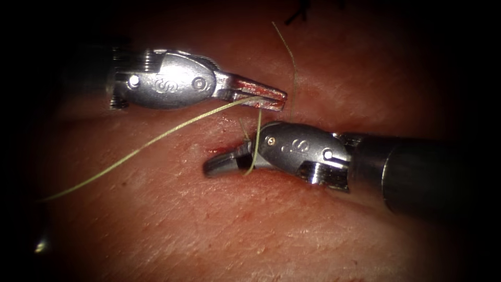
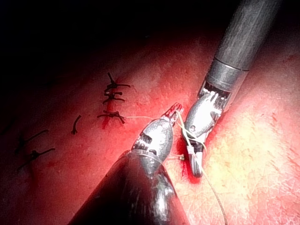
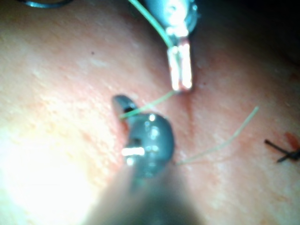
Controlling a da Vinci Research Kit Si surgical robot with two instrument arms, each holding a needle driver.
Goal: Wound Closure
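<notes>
My left tool (image 1: 279, 98) comes in from the left over the tissue (image 1: 261, 224), its jaws shut on the pale green thread (image 1: 156, 138). One strand trails away to the lower left. Another drops from these jaws and lies across the jaws of my right tool (image 1: 211, 166), which look shut and rest low on the cut (image 1: 227, 122); I cannot tell whether they grip the strand. A loose thread end (image 1: 289, 57) rises toward the back. In the left wrist view, the thread (image 2: 183, 133) winds around the right tool (image 2: 197, 168) beside the left tool (image 2: 176, 108).
Dark finished stitches (image 1: 298, 14) cross the cut farther back, also seen as a row (image 2: 112, 99) in the left wrist view and one (image 3: 281, 152) in the right wrist view. Red fluid (image 1: 222, 151) wets the tissue around the right tool's jaws.
</notes>
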